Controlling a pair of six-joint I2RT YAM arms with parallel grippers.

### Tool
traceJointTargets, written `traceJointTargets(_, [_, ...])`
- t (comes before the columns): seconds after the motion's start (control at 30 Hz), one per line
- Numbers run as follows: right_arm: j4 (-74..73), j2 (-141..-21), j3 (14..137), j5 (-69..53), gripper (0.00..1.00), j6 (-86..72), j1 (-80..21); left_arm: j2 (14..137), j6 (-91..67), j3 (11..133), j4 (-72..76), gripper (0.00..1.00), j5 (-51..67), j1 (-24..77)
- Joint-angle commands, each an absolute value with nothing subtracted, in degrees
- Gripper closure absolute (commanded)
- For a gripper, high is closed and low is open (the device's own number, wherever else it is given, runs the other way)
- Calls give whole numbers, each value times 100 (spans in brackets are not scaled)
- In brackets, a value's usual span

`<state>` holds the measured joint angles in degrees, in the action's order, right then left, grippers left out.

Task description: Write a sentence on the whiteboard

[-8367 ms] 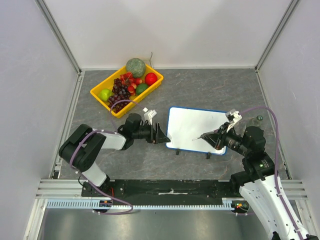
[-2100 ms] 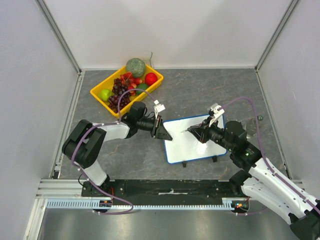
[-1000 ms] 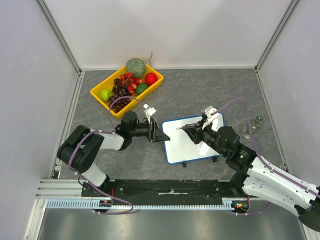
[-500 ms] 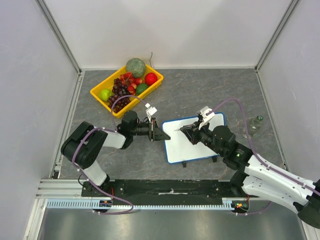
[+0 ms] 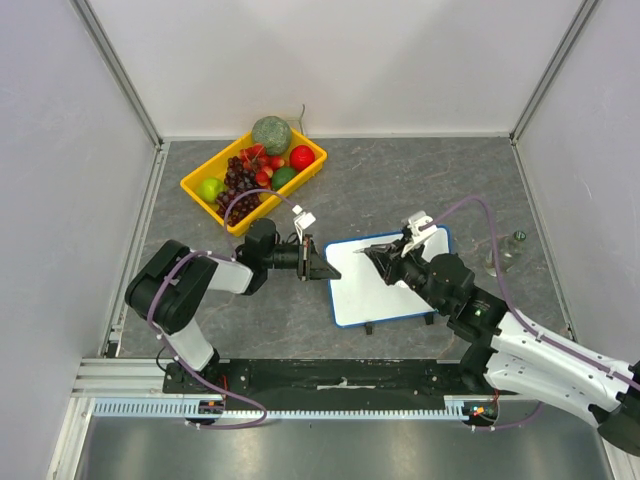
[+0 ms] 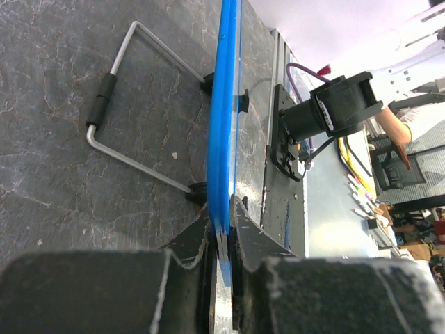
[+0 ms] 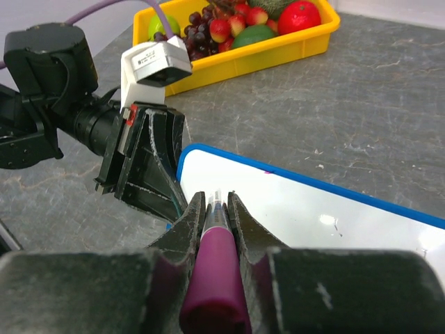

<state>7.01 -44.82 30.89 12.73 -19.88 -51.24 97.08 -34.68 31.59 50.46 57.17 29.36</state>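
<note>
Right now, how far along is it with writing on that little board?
Setup looks done: the left end effector grips the whiteboard by its blue edge, and the right end effector holds a pink marker. In hand: the marker's tip is over the board near its left edge. Left: the whole sentence; the surface looks blank.

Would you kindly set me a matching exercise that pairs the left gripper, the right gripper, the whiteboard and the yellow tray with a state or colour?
Things:
1. left gripper
2. right gripper
3. whiteboard
4. yellow tray

States:
A. holds fruit
B. shut on a pink marker
C. white with a blue rim
D. clamps the board's edge

Pairs: 1-D, 2-B, 3-C, 4-A
</note>
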Motion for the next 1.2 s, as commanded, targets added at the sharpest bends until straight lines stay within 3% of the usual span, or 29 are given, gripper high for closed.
traceJointTargets(0.0, [1090, -4412, 3041, 1670, 100, -1916, -5150, 9870, -3252, 3340, 4905, 98, 5818, 2918])
traceJointTargets(1.17, [1767, -5397, 2804, 2075, 100, -1898, -5159, 9791, -3138, 3331, 4746, 98, 5933, 2918])
